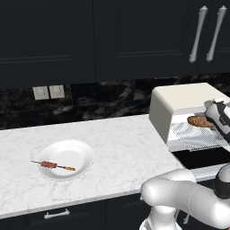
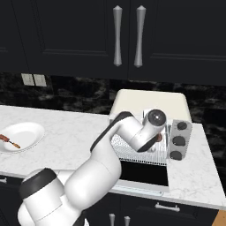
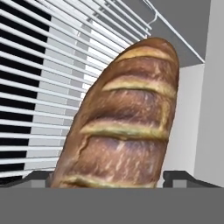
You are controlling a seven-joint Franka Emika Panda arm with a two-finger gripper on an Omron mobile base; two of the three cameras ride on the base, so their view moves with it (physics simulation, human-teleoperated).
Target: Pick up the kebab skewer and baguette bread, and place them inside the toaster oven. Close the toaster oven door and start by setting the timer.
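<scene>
The golden-brown baguette bread [image 3: 124,122] sits between my gripper's [image 3: 111,179] two fingertips, which press against its sides, so the gripper is shut on it. The loaf [image 1: 200,120] is inside the cream toaster oven [image 1: 179,96], just above its wire rack [image 1: 193,134]. The toaster oven door [image 1: 202,157] is folded down flat, dark glass facing up. On a white plate [image 1: 83,150] at the left of the counter lies the kebab skewer [image 1: 57,166], far from the gripper. From the right base view, my arm hides most of the oven opening [image 2: 132,145].
Grey knobs [image 2: 178,141] run down the oven's right side. The marble counter [image 1: 121,143] stretches between plate and oven. Dark cabinets with silver handles [image 1: 197,33] hang overhead. Wall outlets [image 1: 48,92] sit behind the plate.
</scene>
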